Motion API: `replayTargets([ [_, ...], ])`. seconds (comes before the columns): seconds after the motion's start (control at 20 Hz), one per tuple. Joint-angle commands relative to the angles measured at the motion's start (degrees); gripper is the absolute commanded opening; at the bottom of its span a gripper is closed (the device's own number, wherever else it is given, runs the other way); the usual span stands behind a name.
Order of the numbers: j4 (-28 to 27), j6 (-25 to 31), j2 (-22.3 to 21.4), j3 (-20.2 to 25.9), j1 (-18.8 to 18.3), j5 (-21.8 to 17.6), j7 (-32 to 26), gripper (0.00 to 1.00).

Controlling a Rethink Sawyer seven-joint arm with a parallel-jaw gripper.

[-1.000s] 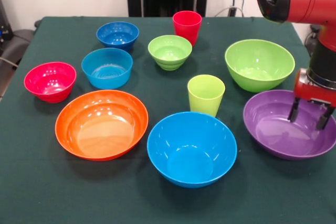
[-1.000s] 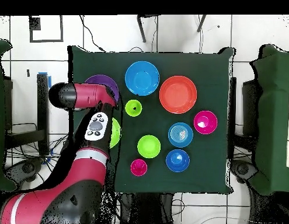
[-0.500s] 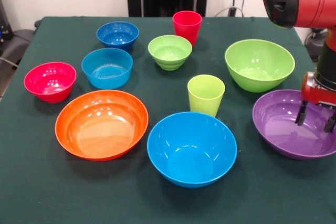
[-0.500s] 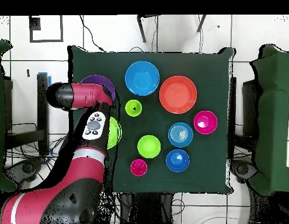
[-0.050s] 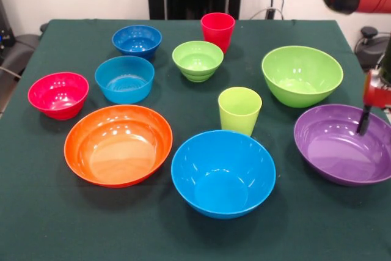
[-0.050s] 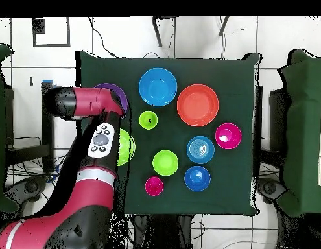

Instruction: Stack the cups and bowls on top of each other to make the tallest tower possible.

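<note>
- The pincer (image 5: pixel 370 114) shows only at the right edge of the front view, one dark finger reaching down inside the far right rim of the large purple bowl (image 5: pixel 339 151); the other finger is cut off by the frame, so I cannot tell whether it is wide or narrow.
- The purple bowl sits close to the bench's (image 5: pixel 49 224) right edge, with little free cloth beside it.
- The large lime-green bowl (image 5: pixel 300 76) stands just behind the purple one, their rims near but apart.
- The lime green cup (image 5: pixel 239 110) stands upright mid-bench, just behind the large light blue bowl (image 5: pixel 223 172) and left of the purple bowl.
- The large orange bowl (image 5: pixel 118 145) lies left of the large light blue bowl, rims nearly meeting.
- The small pink-red bowl (image 5: pixel 58 95) is nearest the left edge.
- The small light blue bowl (image 5: pixel 124 79), small dark blue bowl (image 5: pixel 137 40) and small lime-green bowl (image 5: pixel 197 60) form the far cluster; the red cup (image 5: pixel 217 30) stands upright near the far edge.
- Nothing is stacked; every piece rests singly.
- Open cloth runs along the whole near edge and in both near corners.
- In the overhead view the arm (image 6: pixel 91 107) covers most of the purple bowl.
</note>
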Motion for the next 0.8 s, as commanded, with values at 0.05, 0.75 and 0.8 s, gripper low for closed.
replayTargets([
  [0.05,1.9,7.8,-4.2,6.4,-1.3,0.0,4.2,1.00],
  [0.75,-5.4,2.0,4.8,5.2,1.3,-0.5,8.9,1.00],
  [0.8,-6.1,2.0,5.5,4.7,1.5,-0.6,9.4,1.00],
])
